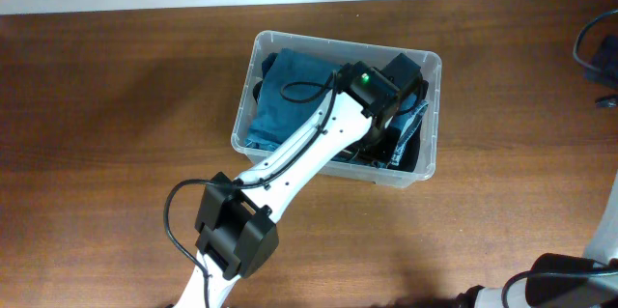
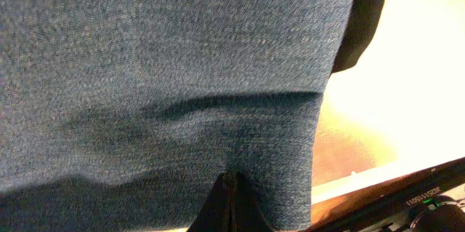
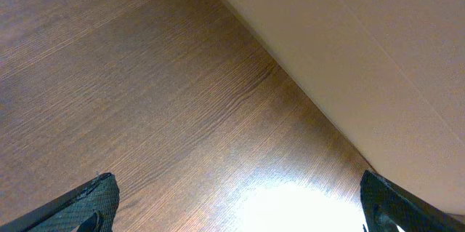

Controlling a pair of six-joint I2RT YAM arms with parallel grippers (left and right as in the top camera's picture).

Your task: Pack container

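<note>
container (image 1: 244, 105) sits mid-table (image 1: 116, 105), a bit toward the back. jeans (image 1: 290, 91) are inside it, mostly the left side. left arm (image 1: 299, 154) comes in from the front, left gripper (image 2: 229, 206) down in the right half against the jeans

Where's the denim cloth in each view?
Overhead: denim cloth inside the container, centre frame, partly under the left arm.
Left wrist: denim cloth fills most of the frame, close up.
Right wrist: not in it.
Shared landmark: wooden table, in overhead and right wrist.
</note>
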